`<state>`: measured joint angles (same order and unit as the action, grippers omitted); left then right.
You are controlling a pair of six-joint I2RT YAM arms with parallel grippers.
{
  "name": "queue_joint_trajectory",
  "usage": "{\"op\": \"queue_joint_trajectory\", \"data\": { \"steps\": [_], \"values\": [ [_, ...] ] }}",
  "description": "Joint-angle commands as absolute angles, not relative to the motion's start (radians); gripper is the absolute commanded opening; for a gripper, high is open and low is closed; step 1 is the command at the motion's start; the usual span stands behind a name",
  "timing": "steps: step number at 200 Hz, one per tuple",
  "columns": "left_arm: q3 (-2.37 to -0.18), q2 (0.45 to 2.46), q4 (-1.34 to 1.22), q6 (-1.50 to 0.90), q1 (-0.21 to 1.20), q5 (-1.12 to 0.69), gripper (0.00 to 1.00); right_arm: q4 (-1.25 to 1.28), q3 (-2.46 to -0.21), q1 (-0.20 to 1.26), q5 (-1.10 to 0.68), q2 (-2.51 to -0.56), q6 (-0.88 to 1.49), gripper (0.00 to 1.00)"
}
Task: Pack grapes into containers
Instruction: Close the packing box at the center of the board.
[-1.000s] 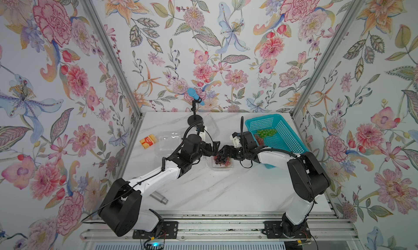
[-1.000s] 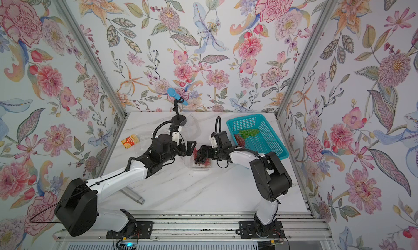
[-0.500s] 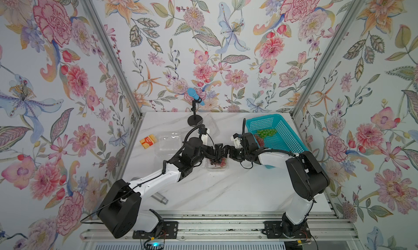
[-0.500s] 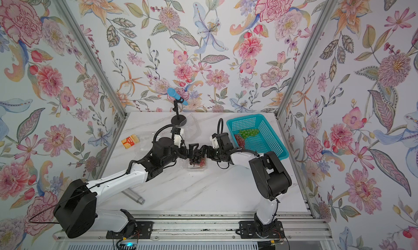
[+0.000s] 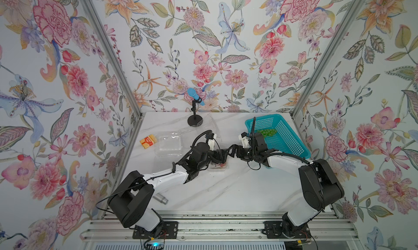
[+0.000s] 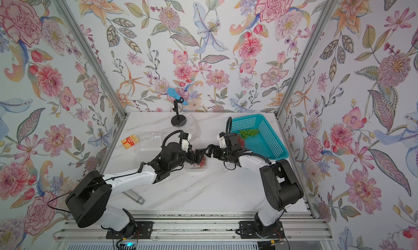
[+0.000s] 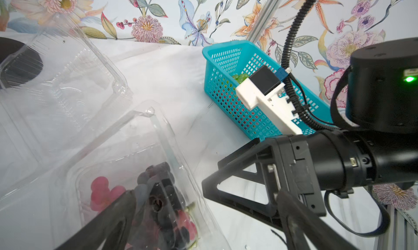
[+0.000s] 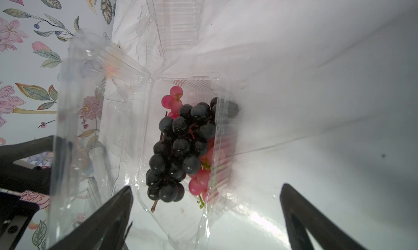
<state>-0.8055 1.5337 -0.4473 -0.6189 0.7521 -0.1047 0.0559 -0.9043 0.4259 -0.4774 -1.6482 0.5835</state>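
The dark grapes (image 8: 178,147) still lie in the open clear box (image 8: 220,83), on top of the red grapes (image 8: 200,181). What changed since a second ago is that the left pincer (image 6: 194,157) has reached in closer. The dark bunch lies long-ways along the box, and its bare stem points at the right pincer (image 8: 205,186). That pincer hangs wide open just to the right of the box, holding nothing. The left pincer is wide open too, beside the box's standing lid (image 8: 67,124). The green grapes (image 5: 268,131) sit in the basket (image 5: 291,144) behind the right pincer.
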Motion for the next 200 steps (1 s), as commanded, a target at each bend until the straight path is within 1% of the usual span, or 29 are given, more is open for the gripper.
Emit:
{"op": "queue_joint_trajectory", "data": {
  "steps": [1, 12, 45, 82, 170, 200],
  "values": [
    [-0.804, 1.557, -0.522, -0.675, 0.761, -0.113, 1.0, 0.025, -0.872, 0.416, -0.456, -1.603, 0.568, 1.0],
    [-0.794, 1.593, -0.536, -0.688, 0.761, -0.11, 1.0, 0.02, -0.868, 0.416, -0.454, -1.589, 0.565, 0.99],
    [-0.755, 1.606, -0.602, -0.73, 0.761, -0.105, 1.0, -0.006, -0.858, 0.408, -0.432, -1.547, 0.551, 1.0],
    [-0.702, 1.611, -0.684, -0.787, 0.765, -0.098, 1.0, -0.006, -0.864, 0.414, -0.446, -1.546, 0.551, 1.0],
    [-0.624, 1.591, -0.74, -0.847, 0.767, -0.06, 1.0, 0.046, -0.892, 0.458, -0.475, -1.651, 0.573, 1.0],
    [-0.619, 1.584, -0.737, -0.846, 0.767, -0.058, 1.0, 0.065, -0.899, 0.472, -0.479, -1.672, 0.584, 0.98]
  ]
}}
